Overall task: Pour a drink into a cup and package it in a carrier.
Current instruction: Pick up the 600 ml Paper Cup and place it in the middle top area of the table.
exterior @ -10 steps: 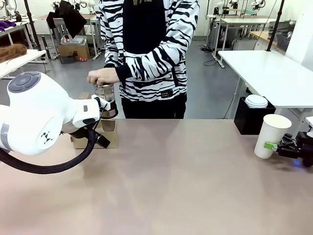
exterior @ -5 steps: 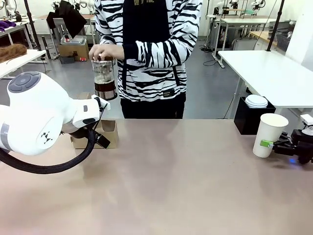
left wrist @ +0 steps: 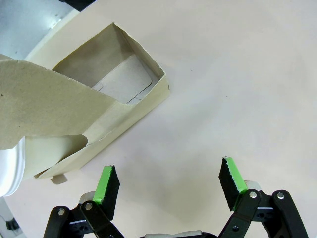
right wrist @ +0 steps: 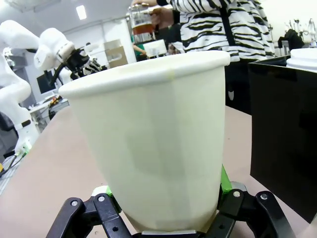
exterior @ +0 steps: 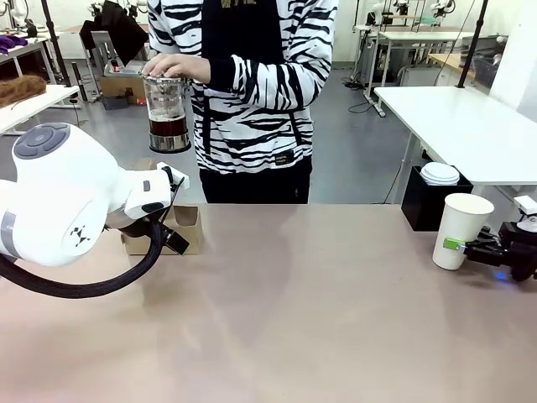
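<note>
So, your right gripper (exterior: 458,244) was clamped low on the white paper cup (exterior: 464,222), which stood upright on the table (exterior: 294,319). Your left gripper (left wrist: 168,181) hung with jaws spread wide and nothing between them, the carrier (left wrist: 49,104) just ahead of its fingertips. The drink (exterior: 169,128) sat far beyond both grippers, in the glass pot (exterior: 168,101) under the person's hand (exterior: 176,65). You needed a light squeeze, the cup level, its mouth offered toward the pot.
</note>
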